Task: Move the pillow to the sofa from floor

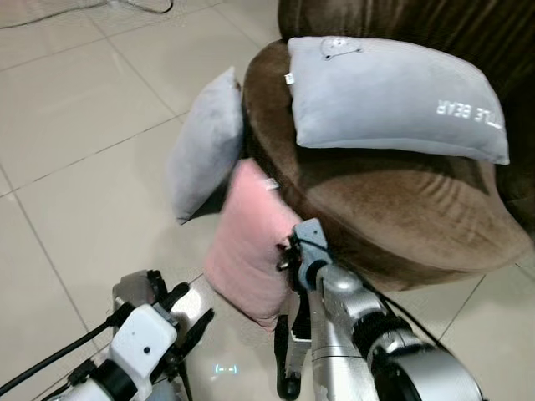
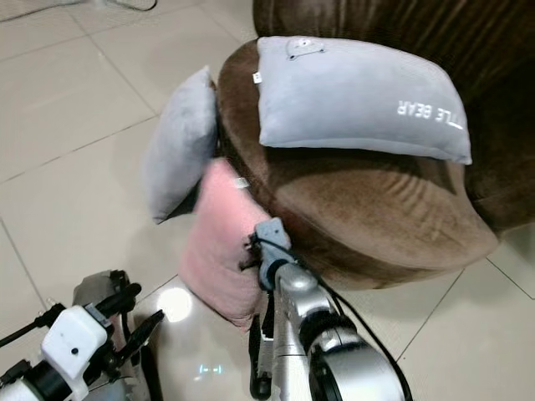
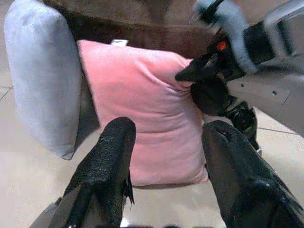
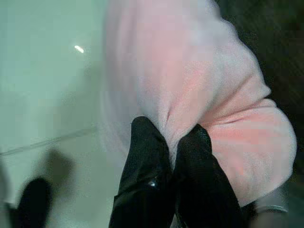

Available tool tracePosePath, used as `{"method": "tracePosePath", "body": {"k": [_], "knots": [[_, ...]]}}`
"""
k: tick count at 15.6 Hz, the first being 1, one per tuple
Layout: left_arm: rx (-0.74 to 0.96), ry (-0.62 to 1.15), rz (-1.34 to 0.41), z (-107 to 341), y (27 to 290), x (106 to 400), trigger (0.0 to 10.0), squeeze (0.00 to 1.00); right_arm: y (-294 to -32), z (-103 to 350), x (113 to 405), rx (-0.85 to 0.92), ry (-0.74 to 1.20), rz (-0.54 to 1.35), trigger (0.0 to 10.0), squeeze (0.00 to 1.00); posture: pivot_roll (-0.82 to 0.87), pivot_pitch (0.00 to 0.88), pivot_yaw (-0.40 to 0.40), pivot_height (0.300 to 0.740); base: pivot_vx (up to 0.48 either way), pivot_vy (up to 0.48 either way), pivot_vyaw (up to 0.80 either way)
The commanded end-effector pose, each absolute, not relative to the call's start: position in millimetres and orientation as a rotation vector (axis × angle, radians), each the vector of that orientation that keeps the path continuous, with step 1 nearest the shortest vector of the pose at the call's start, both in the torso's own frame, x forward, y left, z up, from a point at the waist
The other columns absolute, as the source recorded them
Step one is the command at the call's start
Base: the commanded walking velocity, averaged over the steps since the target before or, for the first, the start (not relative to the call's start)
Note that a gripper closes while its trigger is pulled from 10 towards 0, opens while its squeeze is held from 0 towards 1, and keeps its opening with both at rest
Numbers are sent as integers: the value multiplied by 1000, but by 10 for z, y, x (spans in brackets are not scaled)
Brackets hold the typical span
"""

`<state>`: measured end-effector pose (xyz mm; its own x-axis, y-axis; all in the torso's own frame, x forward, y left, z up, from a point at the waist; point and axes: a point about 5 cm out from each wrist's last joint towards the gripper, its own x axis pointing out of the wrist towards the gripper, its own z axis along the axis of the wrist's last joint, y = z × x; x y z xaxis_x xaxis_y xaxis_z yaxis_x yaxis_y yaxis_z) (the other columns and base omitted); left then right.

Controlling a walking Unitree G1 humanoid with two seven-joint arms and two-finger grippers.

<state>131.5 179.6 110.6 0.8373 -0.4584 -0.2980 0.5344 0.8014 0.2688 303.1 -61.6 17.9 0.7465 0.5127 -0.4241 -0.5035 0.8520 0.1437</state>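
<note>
A pink pillow (image 1: 244, 242) stands on the tiled floor, leaning against the front of the brown sofa (image 1: 401, 209). My right gripper (image 4: 172, 142) is shut on a fold of the pink pillow's fabric at its right edge (image 3: 187, 76). My left gripper (image 3: 166, 137) is open, low near the floor, pointing at the pink pillow from a short distance without touching it. A grey pillow (image 1: 205, 142) leans against the sofa just left of the pink one.
A large grey pillow with white lettering (image 1: 393, 96) lies on the sofa seat. Pale floor tiles (image 1: 75, 167) spread to the left, and a cable (image 1: 50, 355) trails from my left arm.
</note>
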Motion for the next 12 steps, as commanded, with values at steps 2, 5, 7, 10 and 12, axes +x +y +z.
{"method": "tracePosePath", "body": {"k": [2,5,7,10,12], "knots": [[351,218,-490,1069,1833,1345,10000,0,-688,241,3007,93,394,607,0,0,80,67,-150,465,0,0,0],[291,146,-370,1089,1806,1543,10000,0,-962,537,2926,266,234,559,0,0,71,0,-137,465,0,0,0],[270,117,-316,1100,1836,1654,10000,0,-1030,683,2855,306,180,545,0,0,56,0,-116,465,0,0,0],[229,47,-247,1163,1868,1900,10000,0,-1138,1028,2663,339,97,528,0,0,57,0,-103,465,0,0,0],[236,8,-214,1234,1883,1993,10000,0,-1248,1222,2560,394,70,524,10000,0,71,0,-115,465,0,0,0]]}}
